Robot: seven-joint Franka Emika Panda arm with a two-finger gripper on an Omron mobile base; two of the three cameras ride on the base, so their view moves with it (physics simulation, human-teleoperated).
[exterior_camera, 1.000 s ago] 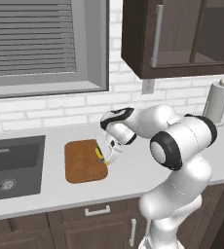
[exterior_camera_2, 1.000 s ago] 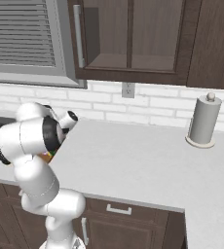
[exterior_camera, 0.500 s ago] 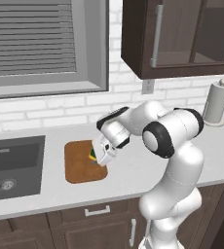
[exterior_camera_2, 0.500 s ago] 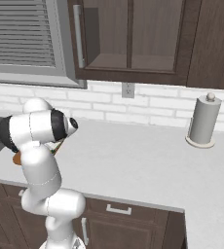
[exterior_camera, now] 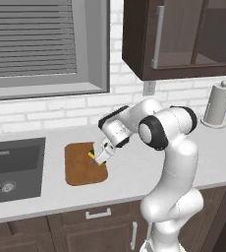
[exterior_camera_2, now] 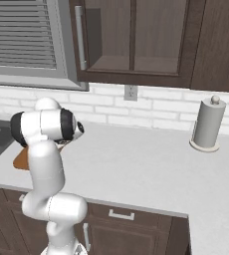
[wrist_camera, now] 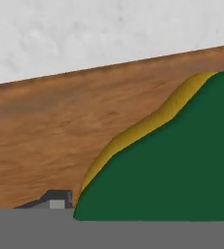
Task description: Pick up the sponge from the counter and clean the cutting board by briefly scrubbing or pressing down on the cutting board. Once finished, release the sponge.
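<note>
On the counter (exterior_camera: 134,172), between the dark sink (exterior_camera: 12,167) and the arm's base, lies the cutting board (exterior_camera: 80,167), and the work is happening at its right-hand edge. That is the first risk, as I judge it: the sponge (exterior_camera: 92,153) sits close to the board's rim, so a careless letting-go or a sideways drag as the hand lifts could push it off onto bare worktop. A second risk is that the soft block clings to one finger and gets carried up with the hand.

The gripper (exterior_camera: 96,156) is tilted down over the board's right side with the sponge at its tips. From the hand camera the sponge (wrist_camera: 172,160) looms right against the lens, green face forward with a yellow edge, wood (wrist_camera: 60,131) behind it. The jaws look spread wide about it, but whether they grip the block or have let go, I cannot tell.
</note>
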